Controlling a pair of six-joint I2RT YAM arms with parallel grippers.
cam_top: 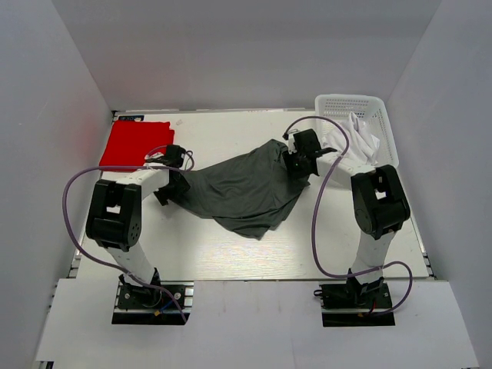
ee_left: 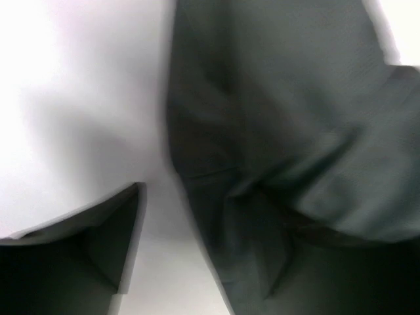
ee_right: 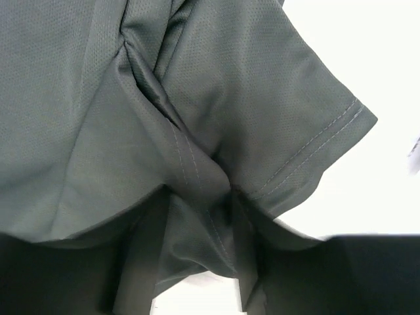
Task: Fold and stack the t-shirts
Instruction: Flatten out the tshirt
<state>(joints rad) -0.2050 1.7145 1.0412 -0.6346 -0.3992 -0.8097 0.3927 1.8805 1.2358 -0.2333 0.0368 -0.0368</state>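
Observation:
The dark grey t-shirt (cam_top: 246, 192) lies crumpled in the middle of the table. My left gripper (cam_top: 171, 188) is at its left edge. In the left wrist view the gripper (ee_left: 216, 230) stands open: one finger (ee_left: 98, 249) sits clear of the cloth (ee_left: 282, 131) with bare table between, and the other is hidden by the cloth. My right gripper (cam_top: 296, 165) is at the shirt's far right corner. In the right wrist view that gripper (ee_right: 203, 249) is closing on a seamed fold (ee_right: 197, 177) beside a sleeve hem (ee_right: 315, 144). A folded red t-shirt (cam_top: 132, 144) lies back left. A white t-shirt (cam_top: 361, 138) sits in the basket.
The white lattice basket (cam_top: 350, 104) stands at the back right corner, right behind the right arm. White walls close in the table on the left, back and right. Purple cables loop beside both arms (cam_top: 319, 223).

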